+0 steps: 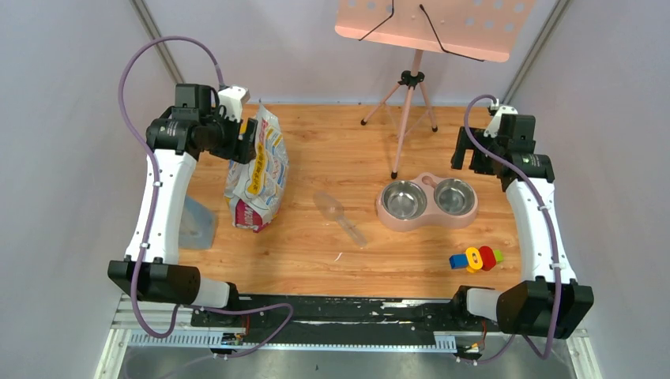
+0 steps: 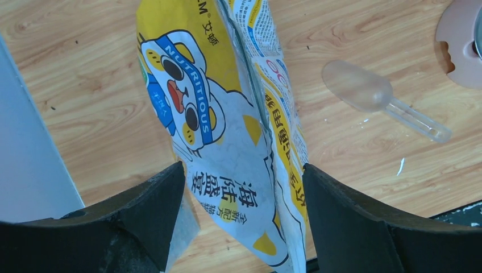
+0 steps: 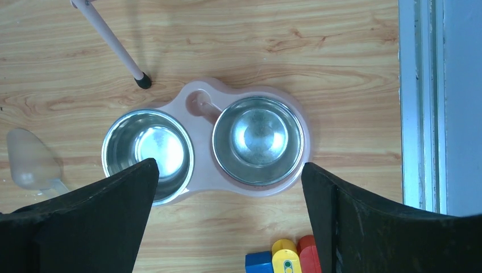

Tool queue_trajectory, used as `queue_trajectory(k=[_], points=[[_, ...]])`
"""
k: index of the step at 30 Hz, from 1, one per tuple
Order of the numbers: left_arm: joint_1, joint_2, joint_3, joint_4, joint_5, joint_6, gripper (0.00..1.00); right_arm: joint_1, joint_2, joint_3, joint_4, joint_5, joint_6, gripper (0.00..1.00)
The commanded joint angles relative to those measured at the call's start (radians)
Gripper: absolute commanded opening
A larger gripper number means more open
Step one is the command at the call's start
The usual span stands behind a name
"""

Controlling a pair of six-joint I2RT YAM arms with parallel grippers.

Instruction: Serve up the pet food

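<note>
Straddles the top of the upright printed bag with the left jaws, still wide but closing, one finger just beside each edge of the bag, clamping nothing. Holds the right jaws fully parted above the pink feeder, grasping nothing, with both steel bowls below showing bare shiny bottoms. Cannot see loose pet food in any view. Finds the bag standing on the left part of the wooden table, the clear scoop lying flat between bag and feeder, apart from both. Notes coloured toy blocks near the right arm and a pink music stand towards the far edge.
</note>
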Motion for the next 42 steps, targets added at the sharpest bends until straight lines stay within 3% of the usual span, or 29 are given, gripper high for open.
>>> queue_trajectory(k=[1,6,11,14,16,18,21,26,30,36,42], points=[[0.003,0.000,0.035,-0.005,-0.012,-0.044,0.82,0.001,0.010,0.060,0.042,-0.013,-0.028,0.99],[0.003,0.053,0.117,-0.122,-0.011,-0.001,0.73,0.001,-0.037,0.043,0.054,-0.084,-0.150,0.99],[0.003,0.126,0.298,-0.236,0.171,0.050,0.71,0.023,-0.107,0.052,0.059,-0.322,-0.179,0.94],[0.003,0.095,0.309,-0.153,0.238,0.022,0.71,0.165,-0.101,0.110,0.060,-0.327,-0.178,0.91],[0.003,0.054,0.291,-0.045,0.185,-0.037,0.69,0.293,-0.073,0.163,0.066,-0.249,-0.179,0.91],[0.002,-0.027,0.155,0.122,0.102,-0.148,0.71,0.400,-0.050,0.216,0.095,-0.186,-0.173,0.91],[0.002,-0.093,0.046,0.310,0.124,-0.190,0.76,0.491,-0.003,0.296,0.126,-0.177,-0.136,0.90],[0.004,0.100,0.208,0.081,0.092,-0.258,0.68,0.588,0.115,0.453,0.121,-0.200,-0.107,0.88],[0.011,0.106,0.146,0.036,0.142,-0.218,0.67,0.655,0.180,0.489,0.138,-0.178,-0.107,0.88],[0.011,0.113,0.069,-0.012,0.176,-0.197,0.61,0.688,0.283,0.526,0.162,-0.142,0.030,0.85],[0.011,0.125,0.079,-0.018,0.174,-0.198,0.61,0.719,0.342,0.554,0.163,-0.136,0.060,0.85]])
